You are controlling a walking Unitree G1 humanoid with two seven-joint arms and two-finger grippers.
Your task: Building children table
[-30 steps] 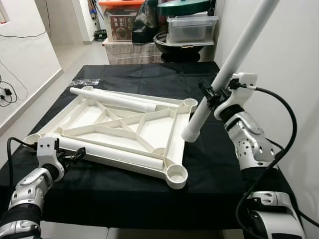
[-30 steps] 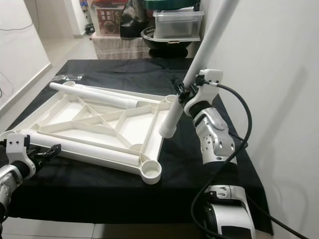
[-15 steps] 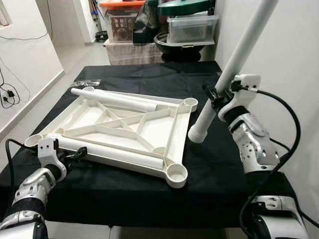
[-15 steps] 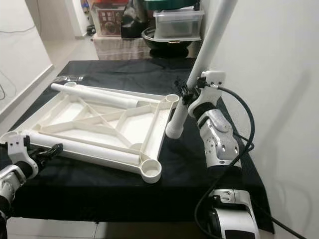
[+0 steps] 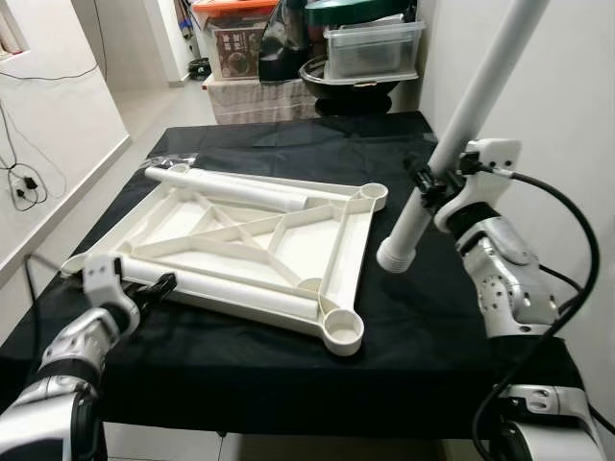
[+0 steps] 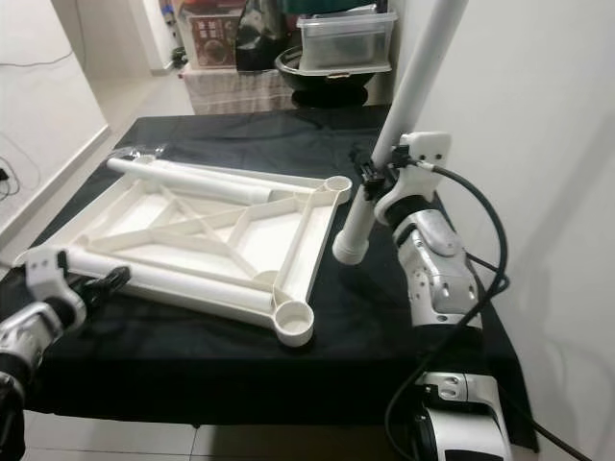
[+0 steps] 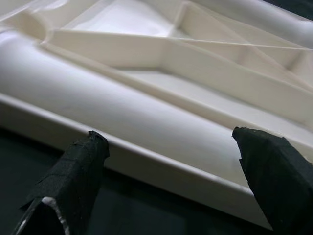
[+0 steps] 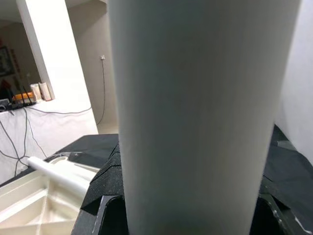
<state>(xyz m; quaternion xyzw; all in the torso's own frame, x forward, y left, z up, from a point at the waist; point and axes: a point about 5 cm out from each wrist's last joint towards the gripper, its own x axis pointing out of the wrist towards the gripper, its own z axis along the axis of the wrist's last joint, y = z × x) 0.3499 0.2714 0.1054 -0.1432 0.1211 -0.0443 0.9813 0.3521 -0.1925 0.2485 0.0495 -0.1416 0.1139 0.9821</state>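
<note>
At about 8 o'clock on the black cloth-covered table, the left gripper reaches in low with its black padded fingers spread wide, both on the near side of a white tube and not closed on it. That tube is a table leg lying along the near edge of the upturned tabletop — smooth, off-white moulded plastic, its long axis running from 9 o'clock toward 5 o'clock. The tabletop lies underside up and flat on the cloth, a ribbed panel with crossing diagonal braces inside a raised rim and round open sockets at its corners; one socket sits at the near corner, another at the far right corner. A second leg lies along the far edge, again roughly left to right, its stepped end pointing toward 3 o'clock.

To the right of the panel, at about 3 o'clock, the right gripper is clamped around a third leg — a long round white pipe held steeply tilted, its upper end leaning up and away to the right past the frame's top, its flanged open lower end pointing down toward the cloth just beside the tabletop's right rim, apart from it. In the right wrist view the pipe is matte and plain, flanked by black pads.

Beyond the table at 12 o'clock stand stacked plastic storage boxes.
</note>
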